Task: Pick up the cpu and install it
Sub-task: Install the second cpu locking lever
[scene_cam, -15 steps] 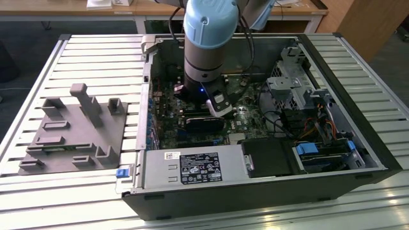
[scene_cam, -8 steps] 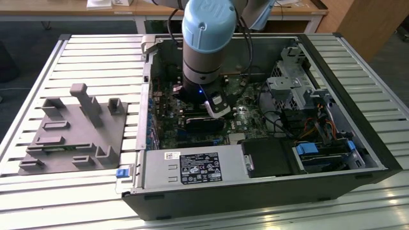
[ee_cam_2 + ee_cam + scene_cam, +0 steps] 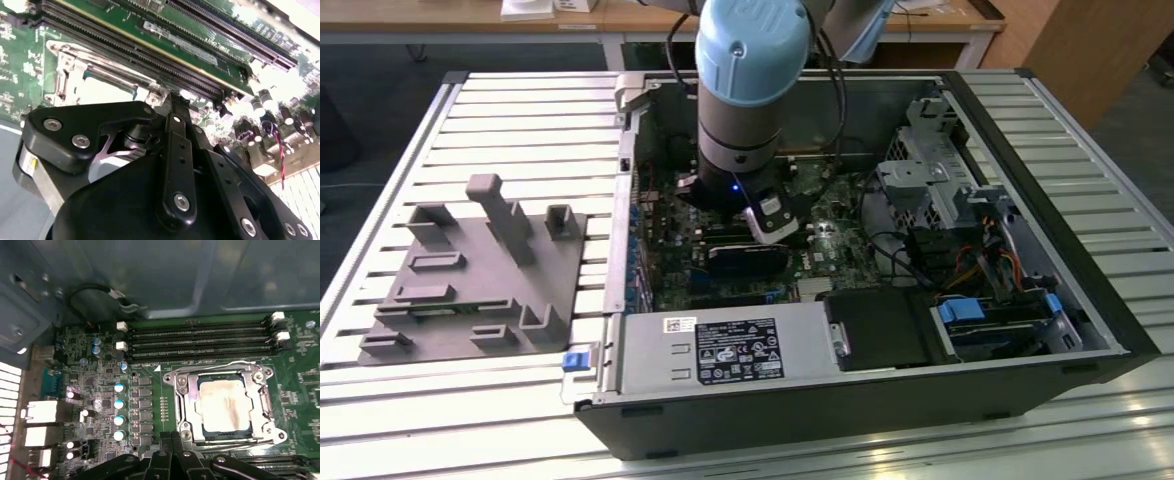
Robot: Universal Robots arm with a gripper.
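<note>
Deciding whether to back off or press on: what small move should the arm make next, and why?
Probably a slight straight lift: the cpu lies flat within the socket frame, and the gripper hangs low over the motherboard beside it.

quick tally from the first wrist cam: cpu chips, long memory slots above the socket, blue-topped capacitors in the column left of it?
cpu: 1, lying in the socket frame
memory slots: 4
blue-topped capacitors: 4
Total: 9
</note>
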